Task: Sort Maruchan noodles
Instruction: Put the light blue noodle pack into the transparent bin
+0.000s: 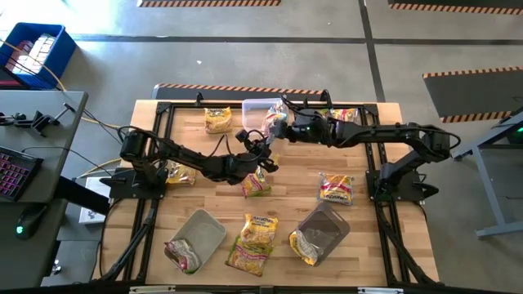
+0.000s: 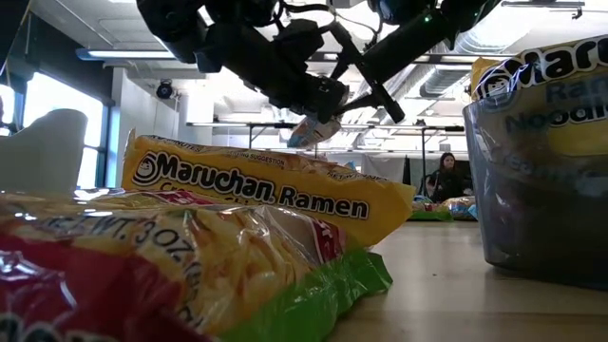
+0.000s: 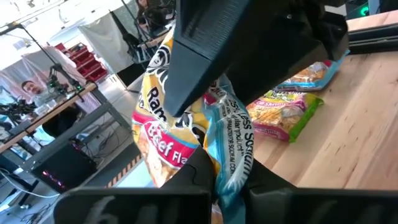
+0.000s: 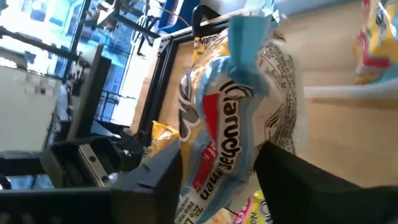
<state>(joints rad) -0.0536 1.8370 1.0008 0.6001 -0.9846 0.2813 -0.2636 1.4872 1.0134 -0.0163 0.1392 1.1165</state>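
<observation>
Toward the surface's far edge, near its middle, the left pincer (image 1: 255, 145) is clamped tight on the lower end of a blue-trimmed Maruchan packet (image 1: 273, 124) held in the air. The packet's long axis runs from it up to the right pincer (image 1: 282, 122), whose jaws straddle the upper end, half-closed; whether they grip, I cannot tell. A clear tub (image 1: 255, 107) sits just beyond.

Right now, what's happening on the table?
Both arms are on one blue-edged Maruchan ramen packet held up above the middle of the table. The left gripper is shut on it; the right gripper has its fingers around it. Other packets lie on the wood, some in a grey tub and a dark one.
</observation>
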